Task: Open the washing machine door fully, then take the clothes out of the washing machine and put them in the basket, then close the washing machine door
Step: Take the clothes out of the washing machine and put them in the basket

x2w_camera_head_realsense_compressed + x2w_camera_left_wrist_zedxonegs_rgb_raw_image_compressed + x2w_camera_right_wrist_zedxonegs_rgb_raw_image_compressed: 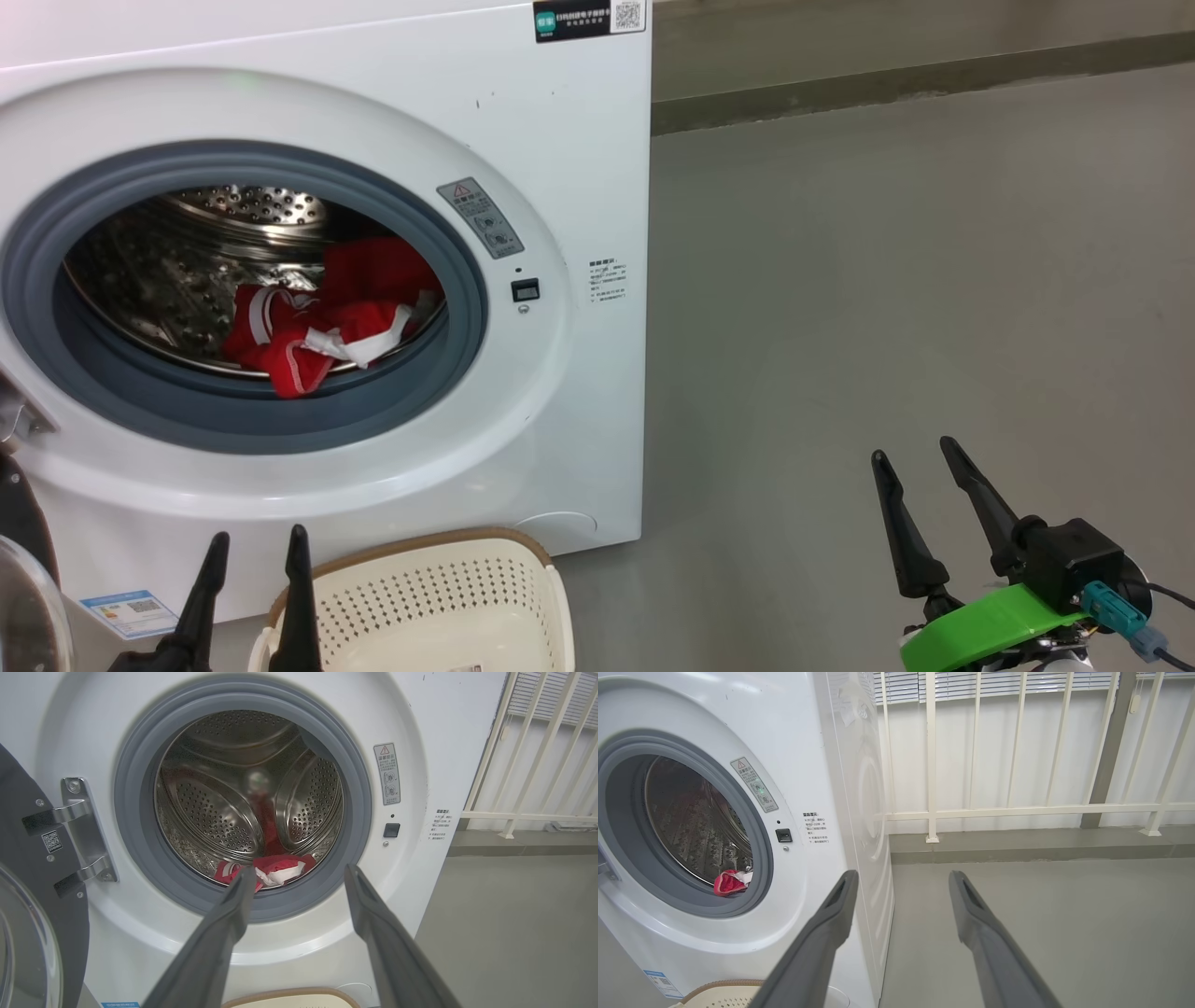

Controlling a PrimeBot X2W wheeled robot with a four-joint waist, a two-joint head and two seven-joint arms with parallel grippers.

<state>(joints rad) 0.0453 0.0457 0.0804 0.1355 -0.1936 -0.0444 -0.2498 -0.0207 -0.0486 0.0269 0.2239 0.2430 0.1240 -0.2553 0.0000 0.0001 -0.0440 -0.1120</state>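
With the washing machine door [23, 849] open at left and your left gripper [260, 534] and right gripper [913, 450] both spread empty, steer the left through the grey ring [280, 425], low onto the clothes [336, 308] heaped at the drum's front lip, above the basket [420, 546].

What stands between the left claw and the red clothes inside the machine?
Nothing visible. The door hangs open to one side, and the open left gripper faces the clothes through the bare opening.
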